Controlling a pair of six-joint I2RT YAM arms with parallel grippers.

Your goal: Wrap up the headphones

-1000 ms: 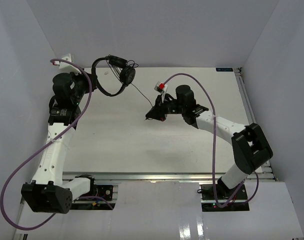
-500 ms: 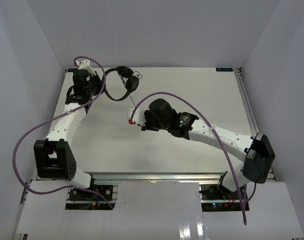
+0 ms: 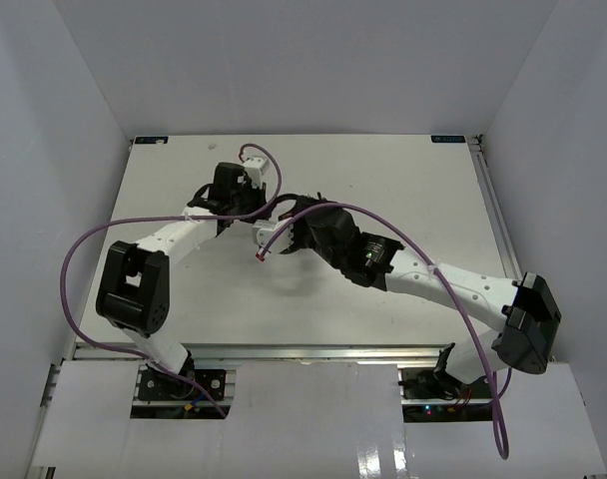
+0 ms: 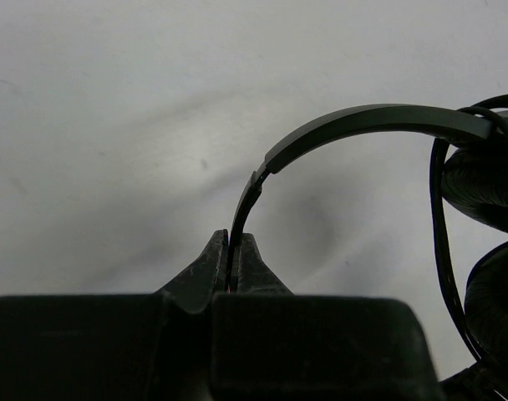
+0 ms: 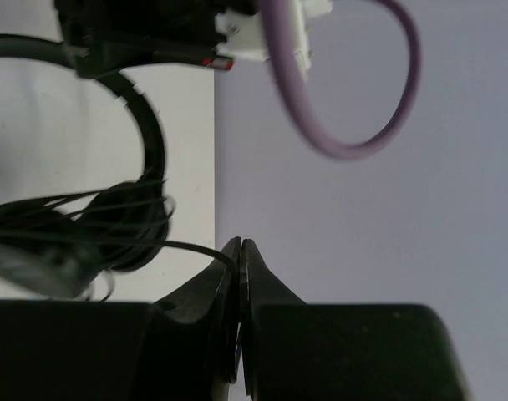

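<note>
Left gripper (image 4: 235, 251) clamped tight on the thin headband (image 4: 363, 121) of the headphones (image 4: 488, 180). Right gripper (image 5: 240, 251) pinched closed on the thin black cord (image 5: 191, 245). Both grippers sit close together over the table (image 3: 423, 180), left of centre, with the headphones between them.

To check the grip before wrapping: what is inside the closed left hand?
The left hand is shut on the thin headband of the headphones. How far the band reaches down between the fingers is covered by the hand's own body.
</note>
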